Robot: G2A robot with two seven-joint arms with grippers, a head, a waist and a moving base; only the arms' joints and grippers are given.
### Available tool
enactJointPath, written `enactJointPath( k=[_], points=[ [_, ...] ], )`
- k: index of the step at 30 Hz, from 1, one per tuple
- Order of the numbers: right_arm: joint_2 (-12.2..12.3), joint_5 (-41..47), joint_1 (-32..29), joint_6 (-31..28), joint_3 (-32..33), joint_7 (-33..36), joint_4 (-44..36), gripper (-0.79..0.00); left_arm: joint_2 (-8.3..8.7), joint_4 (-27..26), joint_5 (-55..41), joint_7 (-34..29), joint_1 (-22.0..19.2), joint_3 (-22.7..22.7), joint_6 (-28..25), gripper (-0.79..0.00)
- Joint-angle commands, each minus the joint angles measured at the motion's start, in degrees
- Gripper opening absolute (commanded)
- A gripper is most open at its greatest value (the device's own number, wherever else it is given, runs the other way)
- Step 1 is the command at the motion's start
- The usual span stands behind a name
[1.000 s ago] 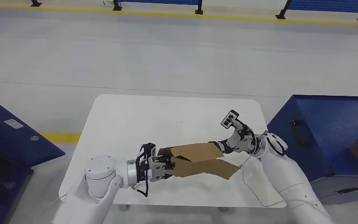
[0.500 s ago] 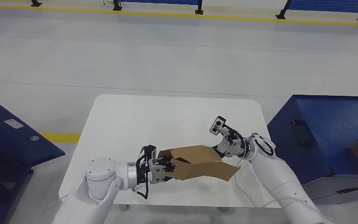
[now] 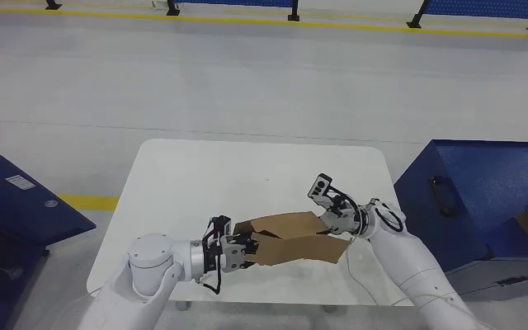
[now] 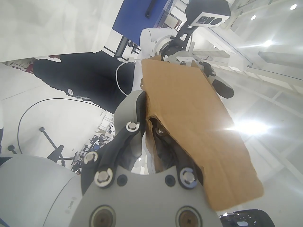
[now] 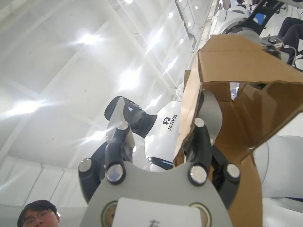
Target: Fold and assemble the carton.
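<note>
The left gripper (image 4: 148, 124) was found clamped on a short edge of the carton (image 3: 289, 235), one pad pressed to the outside of the cardboard and the other tucked behind it. The right gripper (image 5: 163, 116) was held wide open at the opposite end. One finger was set inside the carton against a wall panel, while the other stood well apart from that panel on its outer side, so nothing was gripped there.

The carton was seen stretched between the two grippers over the near part of the table (image 3: 206, 181), its length running from one gripper to the other.

The job was judged to be at an early to middle stage. The blank appeared partly opened into a slanted sleeve, with an interior visible from the right wrist view, but the walls were not squared. The end flaps were seen loose and unfolded, and no closed bottom or top could be made out. Squaring the sleeve and tucking the flaps were judged to remain.

The inner pad of the left gripper was largely hidden by cardboard. Whether the carton touched the table could not be told, and its underside was concealed.
</note>
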Motion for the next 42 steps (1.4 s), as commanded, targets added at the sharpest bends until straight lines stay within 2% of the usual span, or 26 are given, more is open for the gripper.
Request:
enactJointPath(
  k=[1, 3, 7, 8, 15, 17, 19, 24, 25, 26, 27, 31, 35, 38, 41, 42],
  points=[
    [-0.2, -0.7, 0.3, -0.8, -0.3, -0.7, 0.6, -0.329, 0.09, 0.0, 0.0, 0.2, 0.0, 0.2, 0.0, -0.785],
    [-0.5, -1.1, 0.5, -1.4, -0.7, -0.9, 1.0, -0.348, 0.17, -0.1, -0.3, 0.5, 0.0, 0.2, 0.0, -0.785],
    [-0.8, -1.8, 0.8, -1.7, -0.9, -1.0, 1.6, -0.437, 0.37, -0.4, -0.4, 0.8, 0.1, 0.5, 0.2, -0.785],
    [-0.9, -1.8, 0.9, -1.7, -1.0, -1.0, 1.8, -0.48, 0.42, -0.4, -0.4, 0.8, 0.1, 0.6, 0.2, -0.785],
    [-1.2, -3.4, 1.3, -1.2, -1.4, -0.5, 2.5, -0.511, 0.7, -0.4, -0.7, 1.7, 0.0, 1.2, 0.6, -0.785],
    [-1.3, -3.7, 1.4, -1.1, -1.4, -0.3, 2.7, -0.548, 0.76, -0.4, -1.0, 2.1, 0.0, 1.3, 0.8, -0.785],
    [-1.3, -4.4, 1.5, -0.9, -1.5, -0.1, 2.9, -0.767, 0.82, -0.5, -1.1, 2.4, -0.1, 1.4, 0.9, -0.785],
    [-1.4, -5.0, 1.8, -0.9, -1.1, -0.3, 3.7, -0.785, 0.97, -0.7, -1.8, 3.3, -0.1, 1.6, 1.0, -0.785],
    [-1.5, -4.8, 1.8, -1.2, -0.9, -0.7, 3.9, -0.785, 0.99, -0.7, -2.0, 3.6, 0.0, 1.6, 1.1, -0.622],
    [-1.6, -4.6, 1.8, -1.4, -0.8, -1.1, 4.1, -0.785, 1.0, -0.8, -2.2, 4.2, 0.0, 1.5, 1.0, -0.394],
    [-1.6, -4.6, 1.9, -2.0, -0.7, -1.9, 4.4, -0.785, 1.01, -0.9, -2.5, 4.6, 0.1, 1.3, 1.0, 0.0],
    [-1.9, -5.6, 2.0, -5.1, -0.2, -5.6, 5.2, -0.785, 1.31, -1.1, -4.0, 6.3, 1.0, -0.9, 0.5, 0.0],
    [-1.9, -5.6, 2.0, -5.1, -0.2, -5.6, 5.2, -0.785, 1.94, -2.1, -5.5, 9.0, 3.1, -6.5, -1.9, 0.0],
    [-1.9, -5.6, 2.0, -5.1, -0.2, -5.6, 5.2, -0.785, 1.98, -2.2, -5.6, 9.4, 3.4, -7.0, -2.1, 0.0],
    [-1.6, -9.4, 1.0, -9.4, 0.6, -10.2, 3.2, -0.785, 1.97, -2.3, -5.7, 9.7, 3.4, -7.3, -2.7, 0.0],
    [-1.4, -11.1, 0.8, -10.9, 1.1, -11.3, 2.9, -0.785, 1.99, -2.6, -6.2, 10.5, 3.8, -8.4, -4.6, 0.0]
  ],
)
